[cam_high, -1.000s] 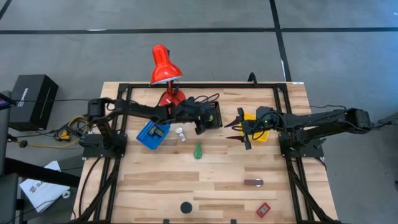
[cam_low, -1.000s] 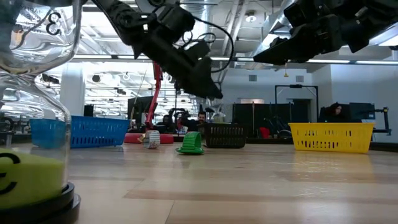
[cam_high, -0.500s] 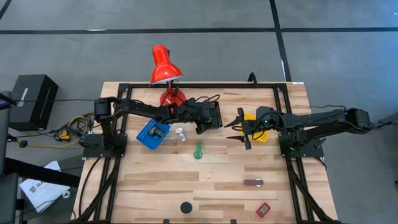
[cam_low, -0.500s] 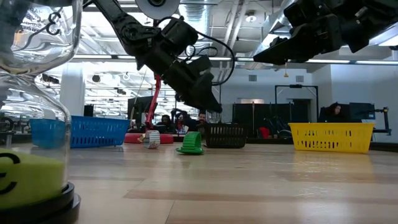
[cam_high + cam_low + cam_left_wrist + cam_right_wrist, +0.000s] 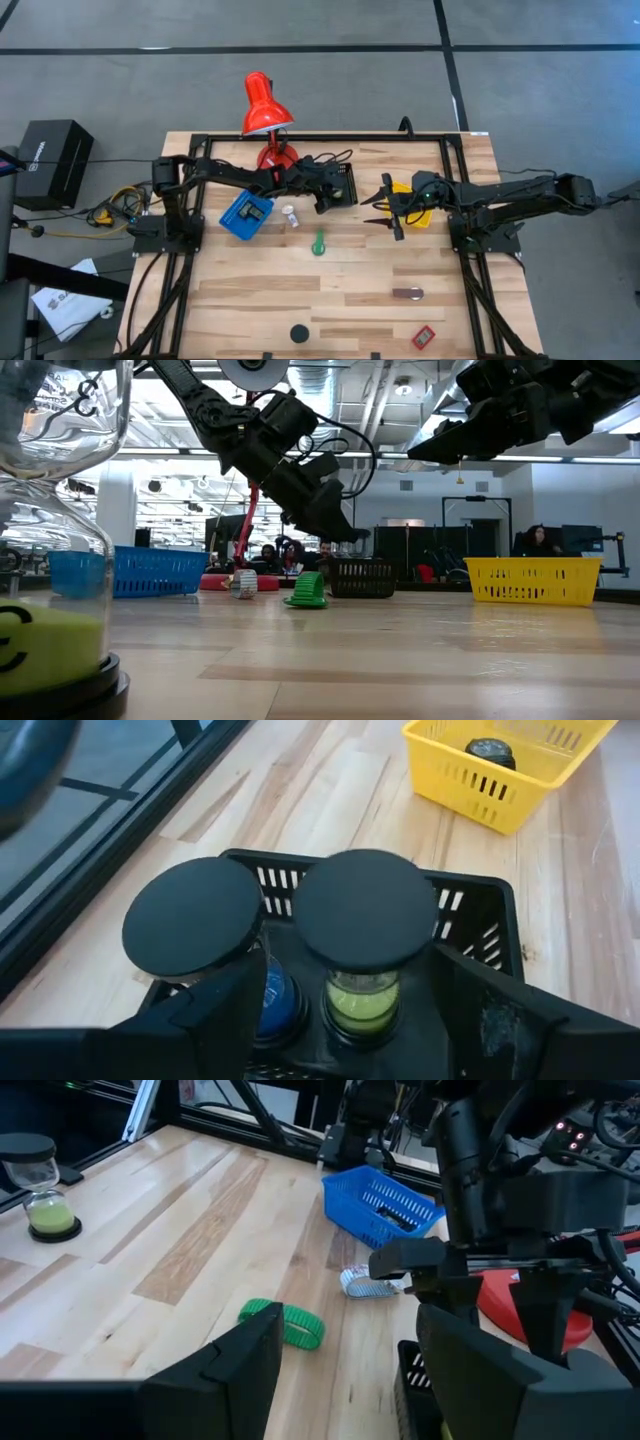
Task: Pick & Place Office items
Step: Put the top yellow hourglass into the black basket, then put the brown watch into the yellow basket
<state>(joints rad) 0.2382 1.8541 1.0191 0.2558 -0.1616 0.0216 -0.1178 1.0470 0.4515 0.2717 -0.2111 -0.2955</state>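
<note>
While the left tool [image 5: 335,193] hangs open over the black bin [image 5: 480,910], the green item [image 5: 318,243] lies nearest it; the right tool [image 5: 385,210] waits open.

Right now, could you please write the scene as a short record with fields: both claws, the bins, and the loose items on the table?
left claw: open, above the black bin
black bin contents: two sand timers with black round caps, one green, one blue
right claw: open, raised beside the yellow bin, holding nothing
yellow bin contents: one dark round item
blue bin, holds dark items
loose on table: green item, white tube, brown block, black-capped sand timer, red tag
</note>
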